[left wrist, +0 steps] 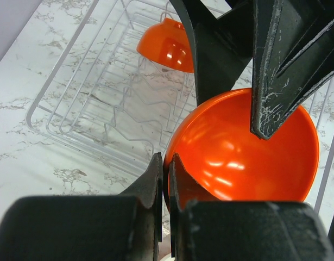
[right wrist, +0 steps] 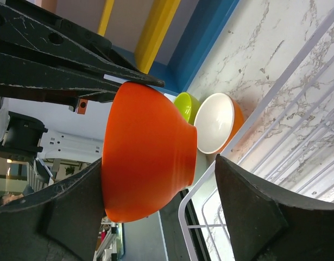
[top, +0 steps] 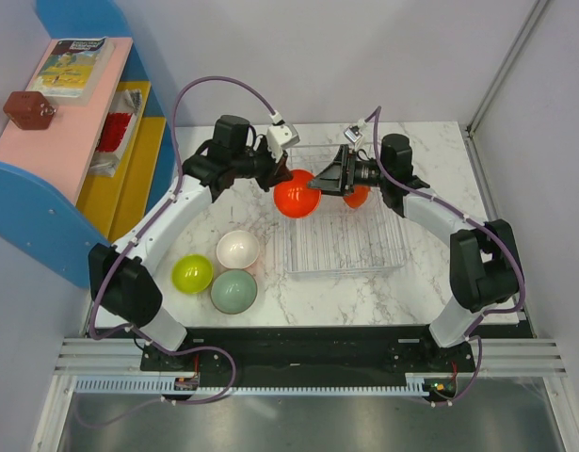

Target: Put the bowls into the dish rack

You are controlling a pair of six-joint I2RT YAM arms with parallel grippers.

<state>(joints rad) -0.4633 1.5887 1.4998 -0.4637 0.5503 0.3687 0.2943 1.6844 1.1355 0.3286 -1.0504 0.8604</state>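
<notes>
My left gripper (top: pixel 281 179) (left wrist: pixel 165 163) is shut on the rim of a red-orange bowl (top: pixel 297 195) (left wrist: pixel 243 157) (right wrist: pixel 147 152), holding it on edge above the back left corner of the clear dish rack (top: pixel 345 259) (left wrist: pixel 74 109) (right wrist: pixel 181 212). My right gripper (top: pixel 319 179) (right wrist: pixel 156 163) straddles that bowl: one finger lies against its rim, the other stands clear of its foot. A second red-orange bowl (top: pixel 357 196) (left wrist: pixel 167 46) stands in the rack. On the table left of the rack sit a white-inside bowl (top: pixel 238 249) (right wrist: pixel 215 122), a lime bowl (top: pixel 192 273) (right wrist: pixel 186 103) and a grey-green bowl (top: pixel 233 291).
A blue, pink and yellow shelf unit (top: pixel 72 141) stands at the far left with a book and small items on it. Walls close in the table at the back and on the right.
</notes>
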